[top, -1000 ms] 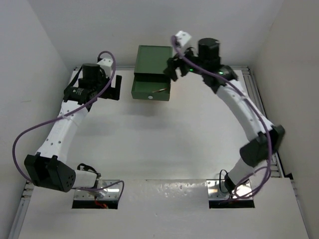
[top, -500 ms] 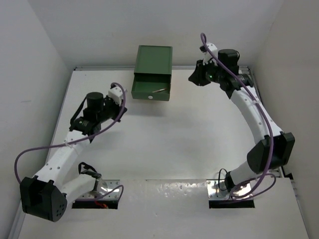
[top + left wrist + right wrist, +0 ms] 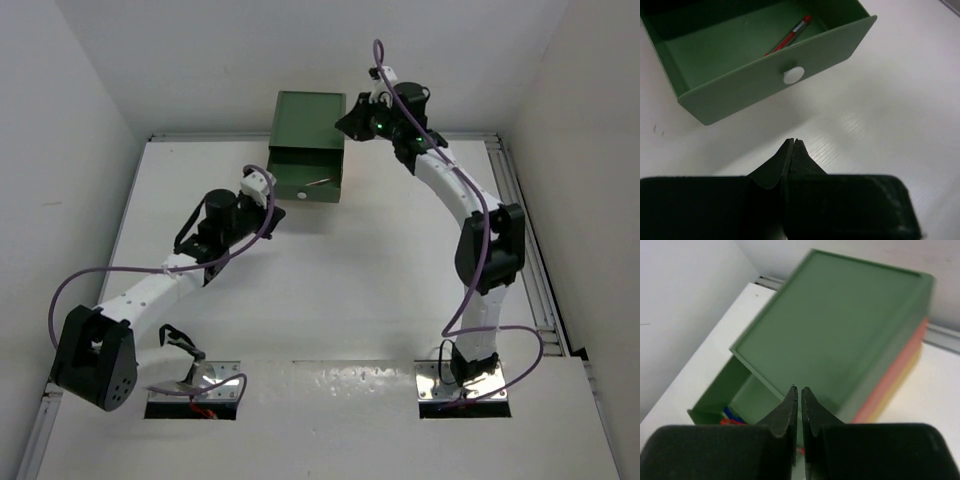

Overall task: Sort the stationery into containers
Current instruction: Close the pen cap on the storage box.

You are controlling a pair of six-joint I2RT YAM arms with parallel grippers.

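Note:
The containers are a small cabinet at the back with a dark green top and orange-red and yellow drawers under it. Its green top drawer stands pulled out, white knob facing me. A red pen lies inside, also visible from above; red and blue stationery shows in the right wrist view. My left gripper is shut and empty, just in front of the drawer. My right gripper is shut and empty, above the cabinet's right side.
White walls close in the table on the left, back and right. A metal rail runs along the right edge. Purple cables loop off both arms. Two mounting plates sit at the near edge.
Both grippers have gone from open to shut. The left arm swung right toward the drawer front. The right arm moved out to the right, then back over the cabinet.

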